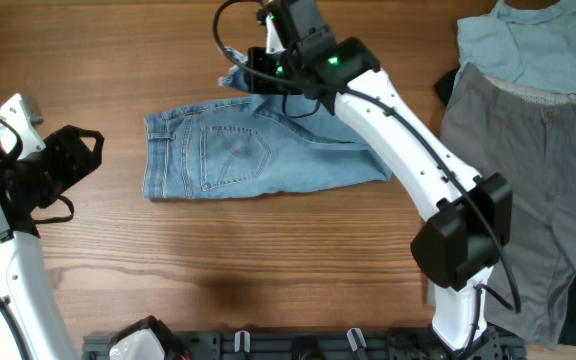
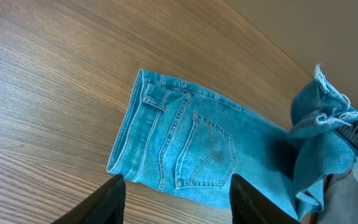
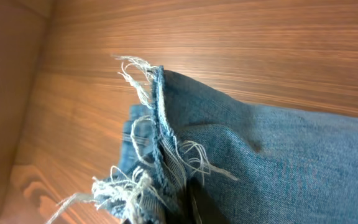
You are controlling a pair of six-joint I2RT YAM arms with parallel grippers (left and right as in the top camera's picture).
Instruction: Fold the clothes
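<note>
The clothes, a pair of light blue jeans, lie folded in the middle of the table, waistband to the left and a back pocket facing up. At their far edge my right gripper is shut on the frayed leg hems and holds them lifted above the folded denim. Its fingertips are buried in cloth in the right wrist view. My left gripper hovers left of the waistband, open and empty, with both fingers framing the jeans' near edge.
Grey trousers lie spread at the right, and a pale teal shirt sits behind them in the far right corner. A black rack runs along the front edge. Bare wood lies between my left gripper and the waistband.
</note>
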